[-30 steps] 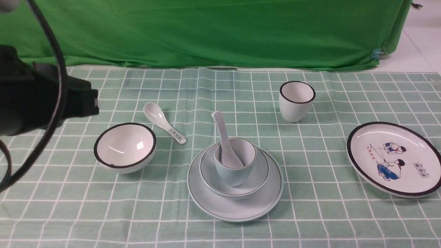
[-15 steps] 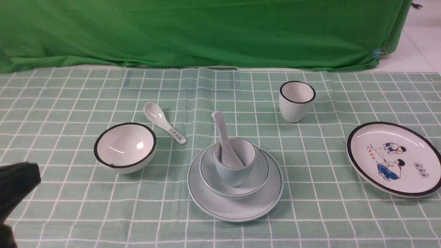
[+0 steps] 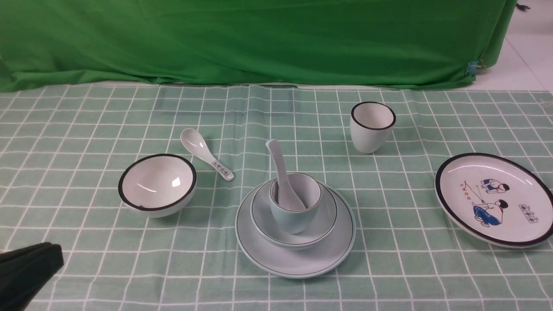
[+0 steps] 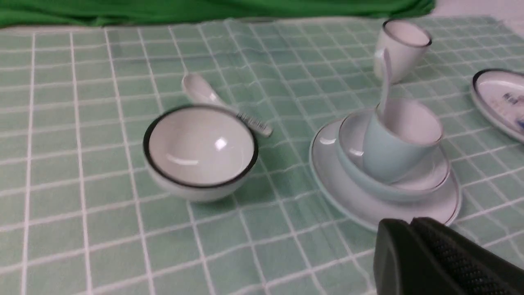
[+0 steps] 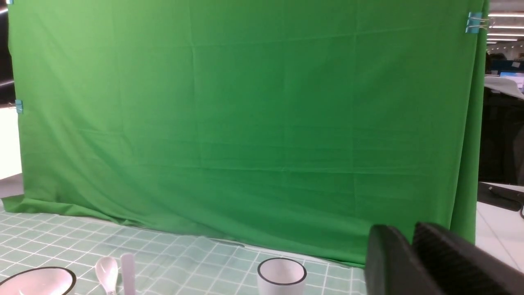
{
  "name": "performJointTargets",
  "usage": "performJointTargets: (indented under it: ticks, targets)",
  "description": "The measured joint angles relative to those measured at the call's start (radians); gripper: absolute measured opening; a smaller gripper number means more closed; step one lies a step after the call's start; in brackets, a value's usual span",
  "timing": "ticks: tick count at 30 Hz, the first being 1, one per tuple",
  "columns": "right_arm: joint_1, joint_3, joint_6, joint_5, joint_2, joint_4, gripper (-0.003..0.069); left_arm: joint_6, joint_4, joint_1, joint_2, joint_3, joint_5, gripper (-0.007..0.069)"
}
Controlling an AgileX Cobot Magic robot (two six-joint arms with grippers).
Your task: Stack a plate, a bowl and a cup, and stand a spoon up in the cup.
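The pale blue plate (image 3: 298, 259) lies at the table's middle front. The pale blue bowl (image 3: 259, 211) sits on it, and the pale blue cup (image 3: 289, 216) sits in the bowl. The plain white spoon (image 3: 278, 166) stands in the cup, its handle leaning to the far left. The stack also shows in the left wrist view: plate (image 4: 348, 200), bowl (image 4: 352, 139), cup (image 4: 385, 151), spoon (image 4: 385, 82). My left gripper (image 3: 52, 255) is shut and empty at the near left corner, apart from the stack; its tip shows in the left wrist view (image 4: 409, 223). My right gripper (image 5: 409, 231) is part open and empty, raised, and out of the front view.
A white black-rimmed bowl (image 3: 157, 183) and a patterned spoon (image 3: 205, 153) lie left of the stack. A white black-rimmed cup (image 3: 371, 125) stands behind it to the right. A cartoon plate (image 3: 492, 198) lies at the right edge. A green backdrop (image 3: 259, 39) hangs behind.
My left arm has dropped from the upper left down to the near left corner, away from the dishes. The stack and the other dishes have not moved.
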Motion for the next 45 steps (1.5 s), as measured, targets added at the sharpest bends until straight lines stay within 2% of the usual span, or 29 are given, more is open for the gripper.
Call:
performJointTargets:
  ticks: [2, 7, 10, 13, 17, 21, 45]
  targets:
    - [0.0, 0.0, 0.0, 0.0, 0.0, 0.0, 0.0141, 0.092, -0.062, 0.044, -0.029, 0.021, -0.104, 0.001]
    - [0.0, 0.0, 0.001, 0.0, 0.0, 0.0, 0.015, 0.305, -0.245, 0.266, -0.15, 0.155, -0.314, 0.001]
    - [0.0, 0.0, 0.001, 0.0, 0.0, 0.0, 0.0159, 0.376, -0.326, 0.39, -0.212, 0.247, -0.369, 0.001]
    - [0.0, 0.0, 0.001, 0.0, 0.0, 0.0, 0.0169, 0.406, -0.352, 0.517, -0.279, 0.38, -0.395, 0.001]
    - [0.0, 0.0, 0.001, 0.0, 0.0, 0.0, 0.018, 0.411, -0.349, 0.537, -0.287, 0.435, -0.372, 0.001]
    - [0.0, 0.0, 0.001, 0.0, 0.0, 0.0, 0.0188, 0.414, -0.348, 0.538, -0.287, 0.436, -0.278, 0.0012]
    - [-0.007, 0.005, -0.032, 0.038, 0.0, 0.0, 0.0217, 0.414, -0.348, 0.538, -0.287, 0.436, -0.272, 0.0013]
